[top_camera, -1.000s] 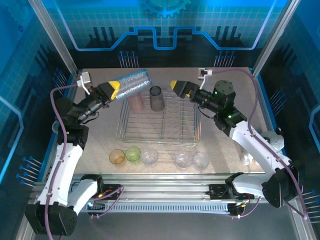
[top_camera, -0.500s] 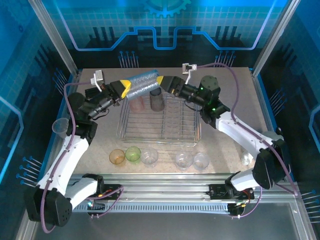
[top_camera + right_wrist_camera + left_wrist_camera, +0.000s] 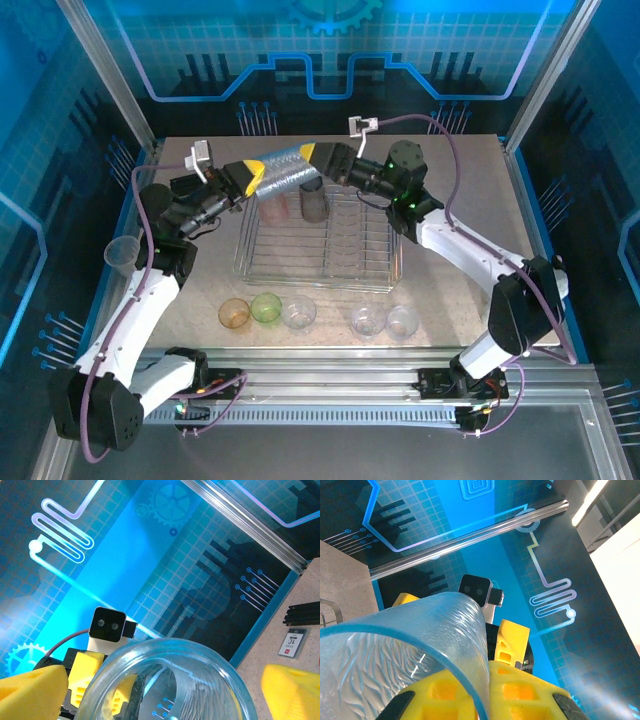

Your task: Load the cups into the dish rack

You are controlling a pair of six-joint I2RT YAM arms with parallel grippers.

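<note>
Left gripper (image 3: 256, 174) is clenched on a clear ribbed cup (image 3: 285, 166), held sideways in the air over the far-left corner of the dish rack (image 3: 350, 250). Left wrist view confirms it: a yellow finger (image 3: 470, 692) is pressed on the cup wall.

Right gripper (image 3: 322, 158) is at the cup's other end. In the right wrist view its fingers (image 3: 30, 687) are spread either side of the cup rim (image 3: 170, 680), with a gap at the right finger, so it's released, not clamped.

In the rack, far-left end: pink cup (image 3: 272, 205) and smoky grey cup (image 3: 313, 200), both upside down and side by side.

On the counter (image 3: 450, 290), in a row near the rack, left to right: orange cup (image 3: 234, 313), green cup (image 3: 266, 307), then three clear cups (image 3: 299, 312), (image 3: 367, 319) and (image 3: 402, 320).

Writing: a small white tag (image 3: 295, 642) on the counter reads roughly "1C". The smaller print is too small to read.
</note>
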